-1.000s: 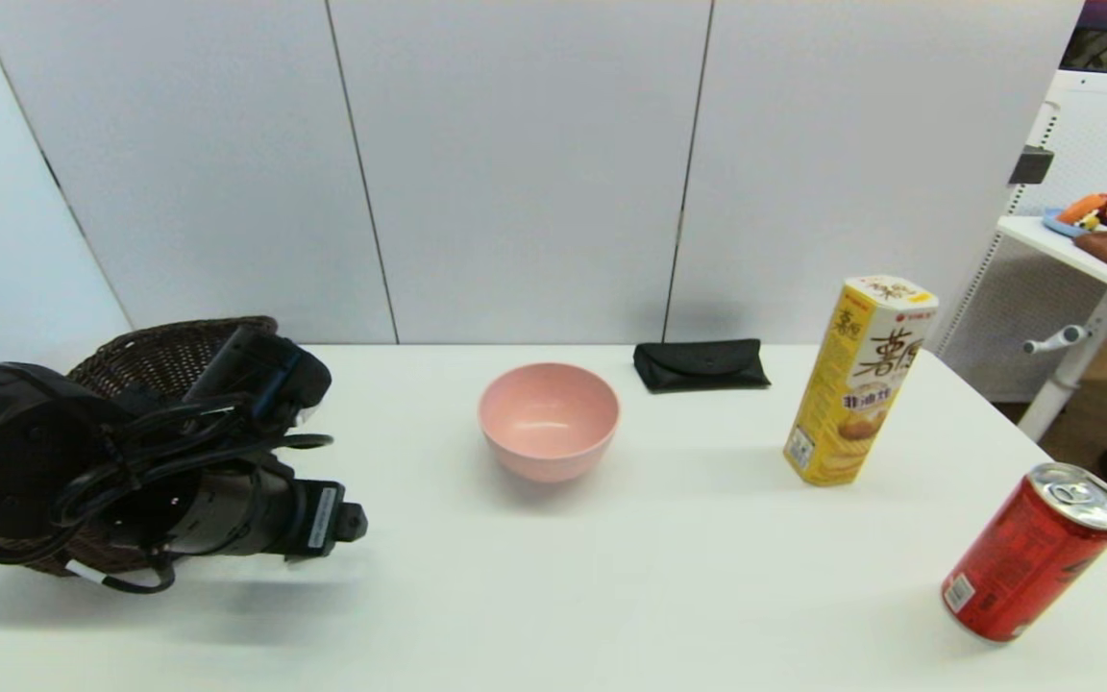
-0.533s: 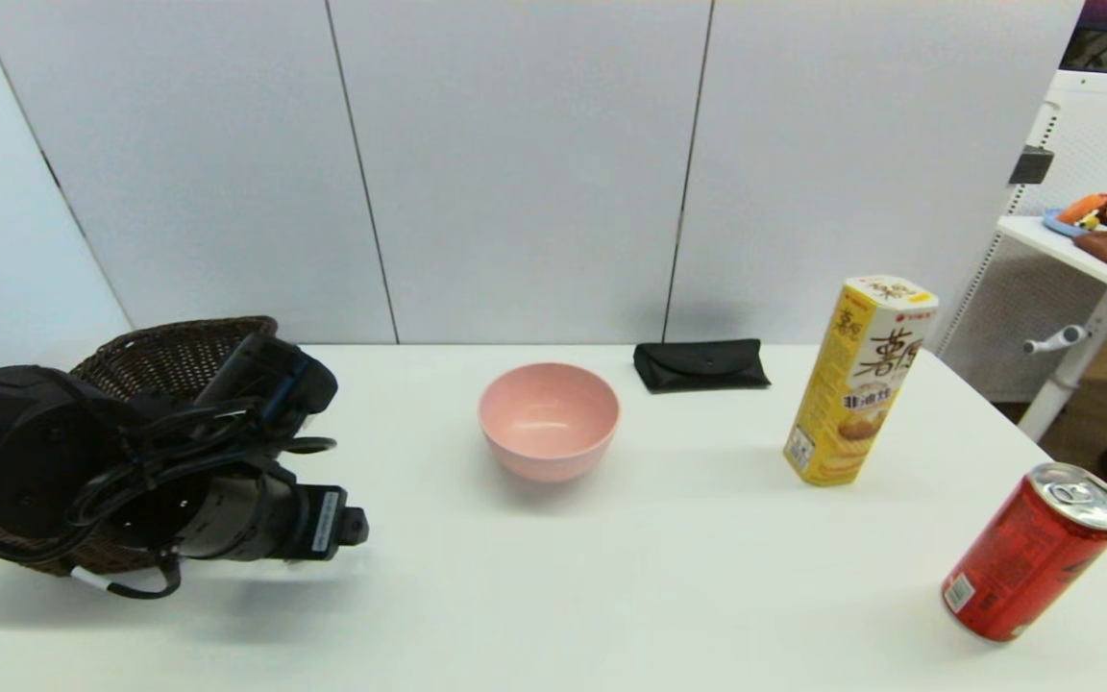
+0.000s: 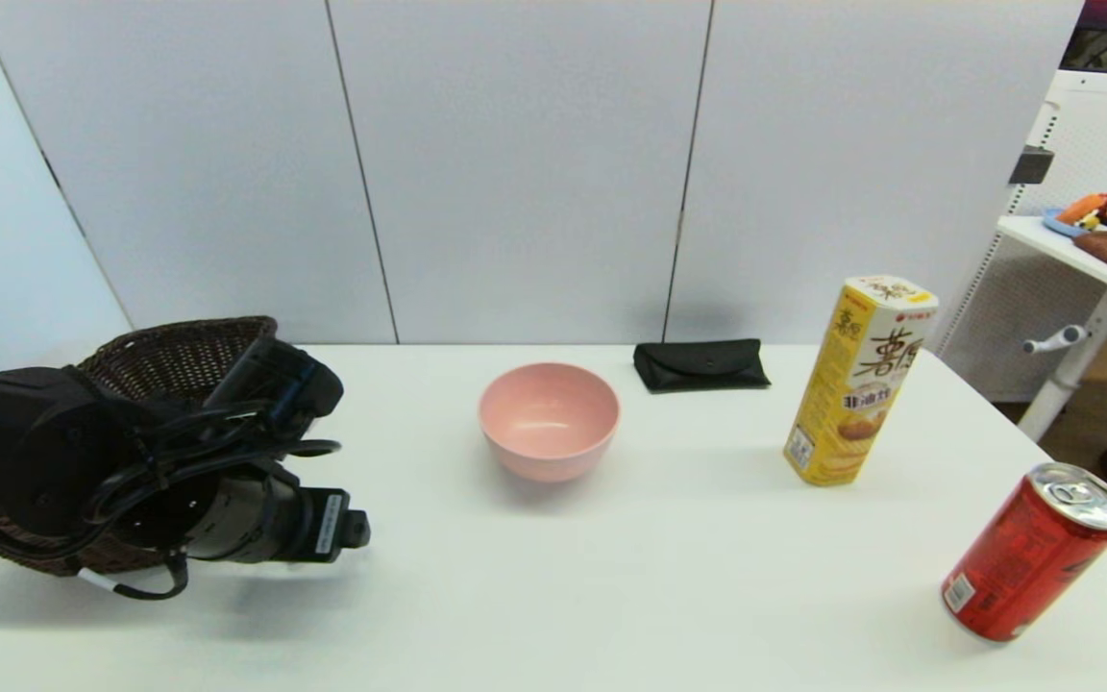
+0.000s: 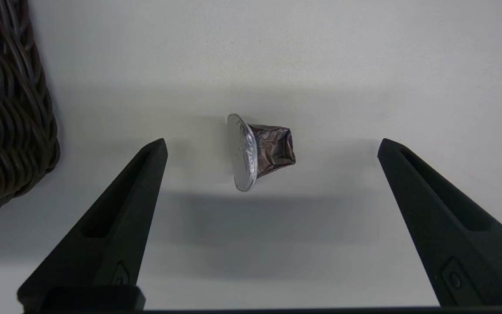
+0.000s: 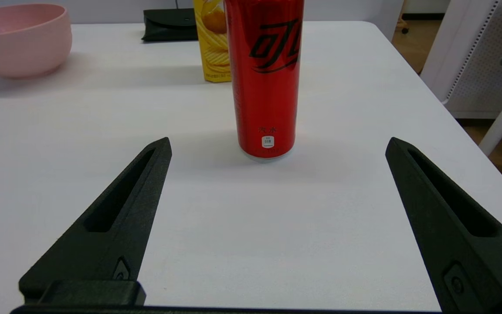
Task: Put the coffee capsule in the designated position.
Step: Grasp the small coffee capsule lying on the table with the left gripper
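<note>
From the head camera, the pink bowl (image 3: pixel 549 420) has nothing in it. The left arm hangs low by the wicker basket (image 3: pixel 164 360).

By the left wrist camera, the left gripper (image 4: pixel 270 150) is wide open over the coffee capsule (image 4: pixel 259 151), lying on its side on the table (image 4: pixel 364 65).

By the right wrist camera, the right gripper (image 5: pixel 277 148) is wide open near the red can (image 5: pixel 264 78).

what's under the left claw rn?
The coffee capsule lies on its side on bare white table, between the open left claw fingers, untouched. The head view hides it behind the arm.
</note>
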### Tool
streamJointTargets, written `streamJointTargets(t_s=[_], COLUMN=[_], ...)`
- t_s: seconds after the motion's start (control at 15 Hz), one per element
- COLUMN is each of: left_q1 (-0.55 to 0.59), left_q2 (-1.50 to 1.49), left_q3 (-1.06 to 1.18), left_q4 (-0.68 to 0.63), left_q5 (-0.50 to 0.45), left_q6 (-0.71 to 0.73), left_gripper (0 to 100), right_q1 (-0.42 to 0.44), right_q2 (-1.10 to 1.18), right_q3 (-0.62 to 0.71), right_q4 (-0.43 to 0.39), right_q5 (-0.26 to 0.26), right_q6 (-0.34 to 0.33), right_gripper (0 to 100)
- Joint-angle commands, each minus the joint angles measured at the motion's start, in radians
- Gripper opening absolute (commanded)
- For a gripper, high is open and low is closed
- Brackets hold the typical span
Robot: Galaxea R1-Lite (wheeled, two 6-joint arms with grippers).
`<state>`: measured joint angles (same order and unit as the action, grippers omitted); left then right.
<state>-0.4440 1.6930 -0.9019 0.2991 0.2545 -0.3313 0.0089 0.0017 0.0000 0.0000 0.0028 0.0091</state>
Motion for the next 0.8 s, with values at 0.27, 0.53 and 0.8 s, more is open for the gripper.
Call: streamJointTargets(t_s=[0.27, 0.53, 0.8], left_q1=[0.005, 0.021, 0.021], left_q2=[0.022, 0.025, 0.025], left_q3=[-0.002, -0.006, -0.006], left_q4=[-0.002, -0.005, -0.005], left_q5=[0.003, 0.003, 0.003], left_q6=[-0.002, 0.000, 0.000], left_gripper=[0, 0, 0], right_q1=[0.000, 0.000, 0.000], right_q2=[0.001, 0.001, 0.001], right_q3=[0.000, 0.000, 0.000], right_q4=[0.000, 0.000, 0.000], right_q5=[0.000, 0.000, 0.000], right_q6=[0.000, 0.000, 0.000], right_gripper=[100, 100, 100])
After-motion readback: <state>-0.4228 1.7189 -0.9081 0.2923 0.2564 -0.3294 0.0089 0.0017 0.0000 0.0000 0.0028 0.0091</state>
